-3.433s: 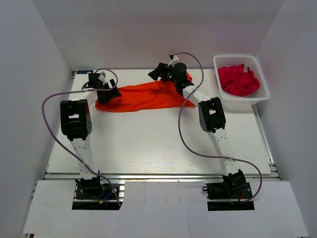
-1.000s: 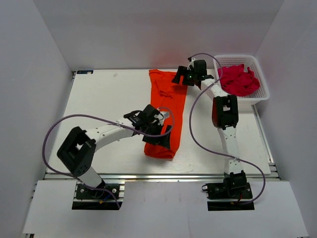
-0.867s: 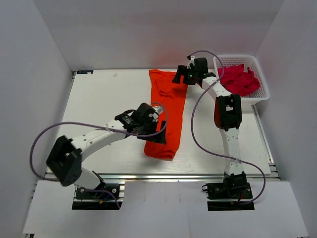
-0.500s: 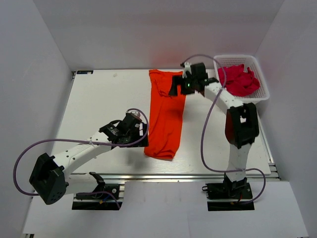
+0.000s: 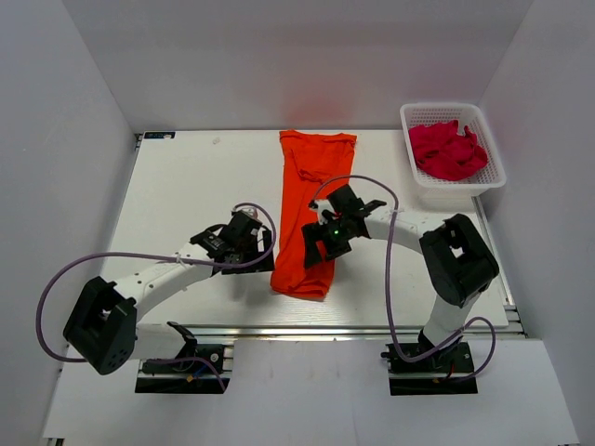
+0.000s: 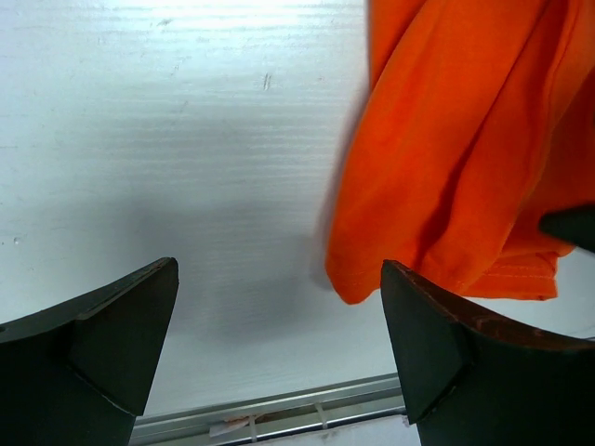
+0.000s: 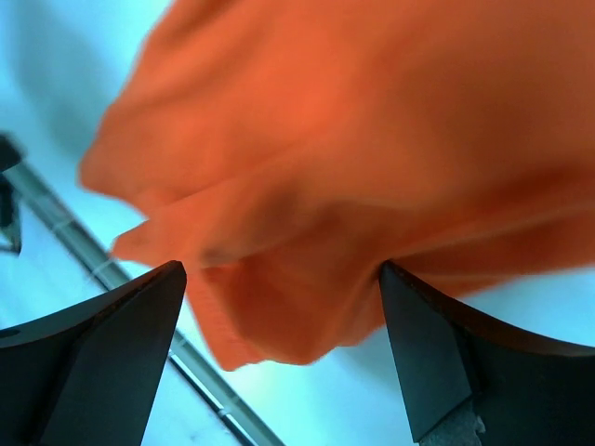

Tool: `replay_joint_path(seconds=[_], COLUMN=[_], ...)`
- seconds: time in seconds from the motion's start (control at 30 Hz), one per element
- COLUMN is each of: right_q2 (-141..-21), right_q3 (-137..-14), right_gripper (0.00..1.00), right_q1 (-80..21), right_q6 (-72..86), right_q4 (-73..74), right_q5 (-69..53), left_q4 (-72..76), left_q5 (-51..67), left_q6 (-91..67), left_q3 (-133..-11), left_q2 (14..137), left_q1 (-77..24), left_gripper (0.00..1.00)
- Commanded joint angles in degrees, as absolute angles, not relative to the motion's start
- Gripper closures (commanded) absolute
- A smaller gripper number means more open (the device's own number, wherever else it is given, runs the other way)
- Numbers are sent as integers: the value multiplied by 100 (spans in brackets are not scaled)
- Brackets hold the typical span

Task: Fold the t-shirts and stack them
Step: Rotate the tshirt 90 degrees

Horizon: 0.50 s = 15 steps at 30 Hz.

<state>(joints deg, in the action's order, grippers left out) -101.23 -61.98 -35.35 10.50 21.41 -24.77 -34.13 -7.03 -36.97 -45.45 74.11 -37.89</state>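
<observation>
An orange t-shirt (image 5: 311, 200) lies folded into a long narrow strip running from the table's back edge to near the front. My left gripper (image 5: 256, 243) is open and empty just left of the strip's lower end; the shirt's corner (image 6: 437, 214) shows at upper right in the left wrist view, beyond the jaws (image 6: 279, 362). My right gripper (image 5: 318, 243) is open, hovering over the strip's lower part; orange cloth (image 7: 353, 167) fills the right wrist view between and above its fingers (image 7: 284, 362). Red t-shirts (image 5: 448, 149) lie bunched in the white basket (image 5: 456, 190).
The basket stands at the table's back right corner. The table's front rail (image 6: 279, 413) shows just below the left gripper and also in the right wrist view (image 7: 84, 246). White walls enclose the table on three sides.
The shirt went from spread sideways at the back to a lengthwise strip. My left gripper let go and drew left; my right arm swung from the back edge down over the strip's lower part.
</observation>
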Motion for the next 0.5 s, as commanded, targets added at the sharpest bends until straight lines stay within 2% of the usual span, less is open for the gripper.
replay_joint_path(seconds=[0.0, 0.47], right_q2=[-9906, -9896], right_q3=[-6082, -6196], right_gripper=[10, 10], right_q1=[-3823, -4368], right_q6=[1151, 1397], right_q4=[1846, 1618], right_q5=[-2830, -2478], left_q4=[-3173, -3164], left_q5=[-571, -439], left_q6=[-3586, -3533], left_q3=[-4298, -4008], left_q2=[7041, 6776], left_q1=[-3718, -3665], left_gripper=[0, 0])
